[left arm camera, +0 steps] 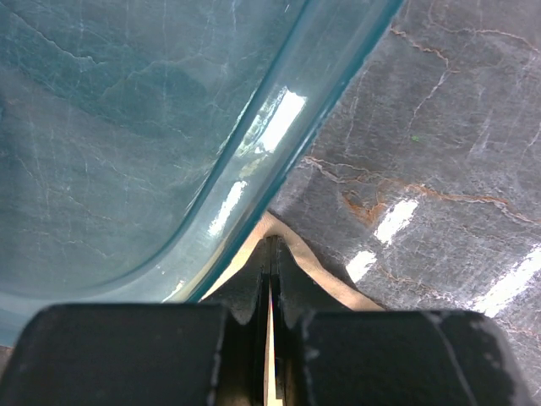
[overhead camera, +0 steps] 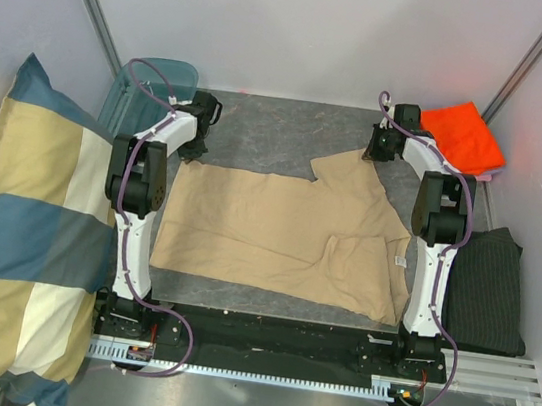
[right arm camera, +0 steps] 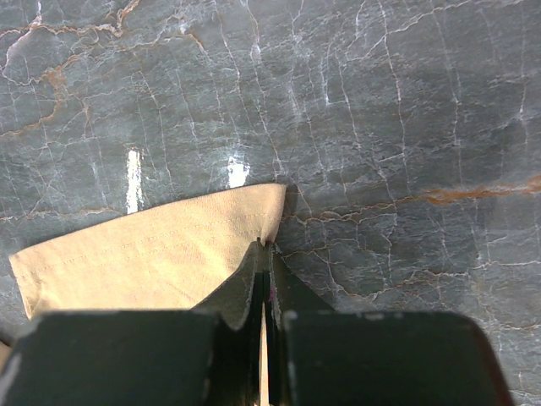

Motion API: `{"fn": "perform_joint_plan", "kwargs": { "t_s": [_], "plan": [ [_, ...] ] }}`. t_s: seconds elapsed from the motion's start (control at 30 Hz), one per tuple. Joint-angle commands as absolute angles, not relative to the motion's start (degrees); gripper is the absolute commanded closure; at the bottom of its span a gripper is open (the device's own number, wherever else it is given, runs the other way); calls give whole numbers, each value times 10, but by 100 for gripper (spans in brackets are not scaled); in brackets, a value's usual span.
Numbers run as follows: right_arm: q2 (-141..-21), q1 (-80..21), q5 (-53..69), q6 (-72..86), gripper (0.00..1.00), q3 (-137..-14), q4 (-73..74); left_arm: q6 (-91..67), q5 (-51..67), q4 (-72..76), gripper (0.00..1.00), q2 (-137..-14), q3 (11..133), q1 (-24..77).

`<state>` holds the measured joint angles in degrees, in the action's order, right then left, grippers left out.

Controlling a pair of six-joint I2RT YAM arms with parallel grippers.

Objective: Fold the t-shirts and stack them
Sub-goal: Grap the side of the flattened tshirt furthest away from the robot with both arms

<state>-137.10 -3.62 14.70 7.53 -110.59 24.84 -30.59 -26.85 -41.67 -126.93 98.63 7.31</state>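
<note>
A tan t-shirt (overhead camera: 277, 234) lies spread on the grey marble table, partly folded, one sleeve reaching to the far right. My left gripper (overhead camera: 195, 147) is shut on its far left corner, next to a teal bin; the tan cloth (left arm camera: 317, 269) shows round the closed fingers (left arm camera: 270, 254). My right gripper (overhead camera: 374, 152) is shut on the far right corner of the shirt (right arm camera: 161, 254), the cloth pinched between its fingers (right arm camera: 264, 254). A folded bright orange t-shirt (overhead camera: 464, 134) lies at the far right corner, over a pink edge. No blue folded shirt shows.
A translucent teal bin (overhead camera: 151, 85) stands at the far left, close against my left gripper (left arm camera: 127, 127). A big blue-and-cream checked pillow (overhead camera: 20, 228) fills the left side. A dark grey striped cloth (overhead camera: 489, 289) lies at the right. White walls enclose the table.
</note>
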Motion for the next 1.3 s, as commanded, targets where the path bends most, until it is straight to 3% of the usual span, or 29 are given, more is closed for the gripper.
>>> {"fn": "perform_joint_plan", "kwargs": {
  "t_s": [0.0,0.03,0.17,0.37,1.27],
  "plan": [
    [-1402,-47,157,77,100,-1081,308,-298,-290,-407,98,-1264,991,65],
    [-1402,-46,158,77,100,-1081,307,-298,-300,-404,97,-1258,982,65],
    [-1402,-46,161,78,100,-1083,307,-288,-324,-403,72,-1255,976,61],
    [-1402,-45,162,77,100,-1079,308,-283,-333,-403,57,-1260,973,41],
    [-1404,-40,167,76,100,-1084,308,-240,-171,-401,57,-1281,1005,30]
  ]
}}
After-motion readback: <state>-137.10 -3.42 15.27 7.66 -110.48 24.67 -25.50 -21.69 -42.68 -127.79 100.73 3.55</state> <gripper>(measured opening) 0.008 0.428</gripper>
